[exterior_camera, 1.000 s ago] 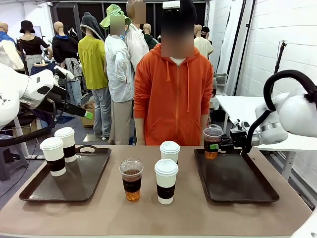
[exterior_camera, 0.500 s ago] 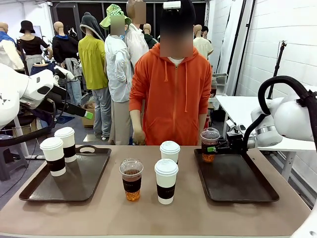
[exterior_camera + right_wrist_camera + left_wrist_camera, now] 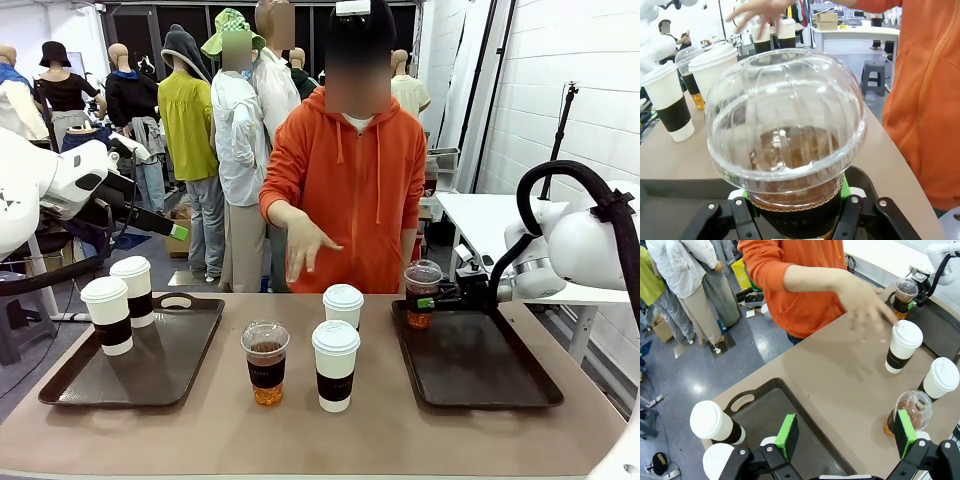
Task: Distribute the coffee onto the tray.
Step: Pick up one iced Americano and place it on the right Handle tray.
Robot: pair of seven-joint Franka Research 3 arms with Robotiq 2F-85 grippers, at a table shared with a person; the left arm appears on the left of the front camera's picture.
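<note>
The right end effector (image 3: 437, 296) is clamped on a clear dome-lidded cup (image 3: 421, 293) of brown liquid, at the far corner of the right tray (image 3: 480, 385), on the side toward the middle of the desk (image 3: 200, 430). Whether the base already touches the tray, I cannot tell. To do this step well, I think the cup must stay upright and go down until its base sits flat inside the rim. Only then should the fingers part and draw back sideways, clear of the dome lid. The person's hand (image 3: 305, 245) is stretched out above the middle cups, so the arm should keep to its own side. The front view gives the whole layout: two white cups (image 3: 105, 315) on the left tray (image 3: 160, 375), and one clear cup (image 3: 265, 362) and two white cups (image 3: 335, 365) waiting between the trays. The right wrist view shows the grip closely, the fingers on the dark band under the dome, but not the tray contact. The left wrist view shows the left end effector (image 3: 846, 434) with green pads wide apart and nothing between them, above the left tray.
</note>
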